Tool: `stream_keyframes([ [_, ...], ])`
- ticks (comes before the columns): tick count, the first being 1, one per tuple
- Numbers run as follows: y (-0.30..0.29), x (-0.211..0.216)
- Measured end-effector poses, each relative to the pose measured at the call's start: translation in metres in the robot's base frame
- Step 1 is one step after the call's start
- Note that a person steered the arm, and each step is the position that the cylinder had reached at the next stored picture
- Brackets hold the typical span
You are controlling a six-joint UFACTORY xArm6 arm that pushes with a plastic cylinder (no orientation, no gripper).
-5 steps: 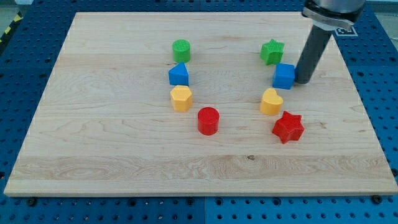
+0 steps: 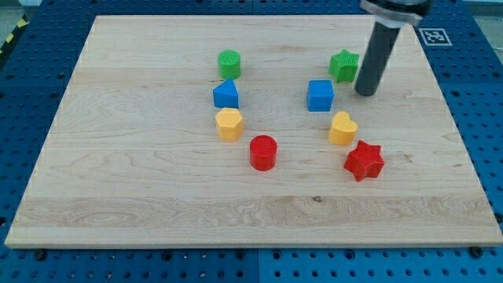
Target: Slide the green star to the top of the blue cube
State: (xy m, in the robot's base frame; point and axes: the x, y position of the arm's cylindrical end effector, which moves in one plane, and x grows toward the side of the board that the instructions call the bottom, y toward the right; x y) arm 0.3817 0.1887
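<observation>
Blue cube (image 2: 320, 95) shoved left; my tip (image 2: 365, 93) beside ridged green star (image 2: 343, 65); bare rod tool, holding nothing.

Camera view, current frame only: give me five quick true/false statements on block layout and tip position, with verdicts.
1. My tip sits just to the view's right of the green star. True.
2. The blue cube touches the yellow heart. False: bare board shows between them.
3. The green star lies up and to the view's right of the blue cube. True.
4. The red star is the block nearest the view's top. False: it is the lowest block of the right-hand group.
5. The red cylinder lies to the view's right of the yellow heart. False: it lies to its left.
</observation>
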Motion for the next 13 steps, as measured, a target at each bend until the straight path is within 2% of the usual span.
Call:
stream_keyframes([
  [2, 0.025, -0.055],
  [4, 0.025, -0.074],
  [8, 0.016, -0.055],
  [11, -0.035, -0.051],
  [13, -0.045, -0.047],
])
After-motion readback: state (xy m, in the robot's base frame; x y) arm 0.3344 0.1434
